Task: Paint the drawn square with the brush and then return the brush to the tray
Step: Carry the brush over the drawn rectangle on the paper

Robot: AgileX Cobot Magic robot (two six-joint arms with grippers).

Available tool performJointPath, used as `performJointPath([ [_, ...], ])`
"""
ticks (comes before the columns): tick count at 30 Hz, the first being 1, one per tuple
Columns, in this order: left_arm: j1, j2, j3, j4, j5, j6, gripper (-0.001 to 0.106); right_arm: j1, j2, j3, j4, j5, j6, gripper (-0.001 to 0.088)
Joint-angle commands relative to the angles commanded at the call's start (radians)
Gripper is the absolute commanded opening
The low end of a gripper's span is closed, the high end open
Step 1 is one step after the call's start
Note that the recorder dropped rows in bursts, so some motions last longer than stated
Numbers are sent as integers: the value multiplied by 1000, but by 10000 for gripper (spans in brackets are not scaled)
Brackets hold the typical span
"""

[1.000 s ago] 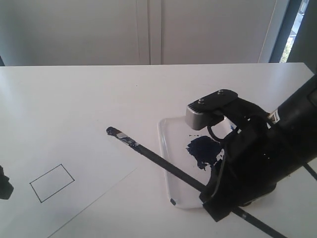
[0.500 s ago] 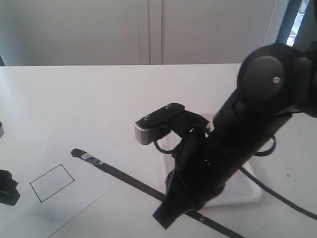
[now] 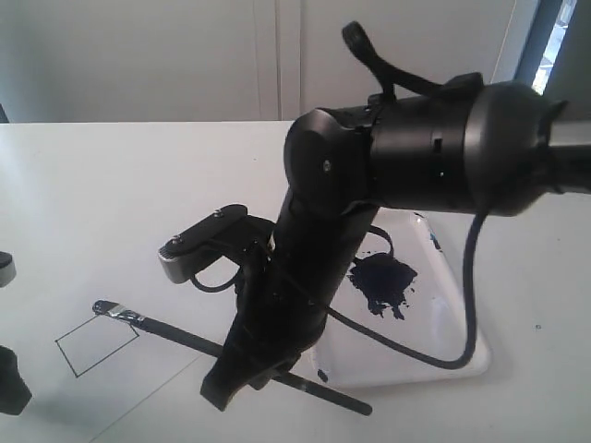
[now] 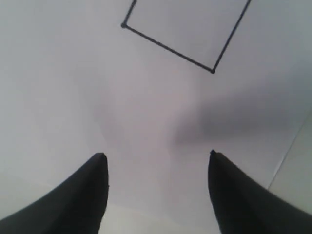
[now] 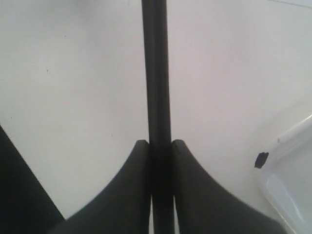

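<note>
The drawn square (image 3: 95, 348) is an unpainted thin black outline on the white paper (image 3: 42, 411). It also shows ahead of my left gripper (image 4: 156, 158), which hangs open over the paper with nothing between its fingers. My right gripper (image 3: 238, 367) is shut on the black handle of the brush (image 3: 171, 334). The handle runs straight out between the fingers (image 5: 139, 161). The brush's silver ferrule and dark bristles (image 3: 102, 306) lie at the square's far corner; whether they touch the paper I cannot tell. The tray (image 3: 462, 362) with its navy puddle (image 3: 383, 281) lies to the right, behind the arm.
The bulky black right arm (image 3: 406, 157) reaches across the middle and hides the tray's left side. A corner of the tray (image 5: 292, 185) and a small dark smear (image 5: 262, 159) show in the right wrist view. The white table (image 3: 138, 175) stretches back to a pale wall.
My right arm has swung left with the brush, carrying the bristles from beside the tray to the square's far corner. The tray's puddle is uncovered again.
</note>
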Motion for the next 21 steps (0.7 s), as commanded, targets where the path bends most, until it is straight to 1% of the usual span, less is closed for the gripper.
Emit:
performJointPath([
  [3, 0, 0, 14, -3, -48, 16, 628, 7, 15, -24, -10, 17, 0, 0],
  [7, 0, 0, 14, -5, -68, 16, 628, 11, 40, -46, -20, 22, 0, 0],
  [15, 0, 0, 37, -5, -168, 30, 628, 11, 93, -49, -26, -4, 0, 0],
  [21, 0, 0, 43, -5, -189, 38, 628, 49, 112, -50, -26, -35, 0, 0],
])
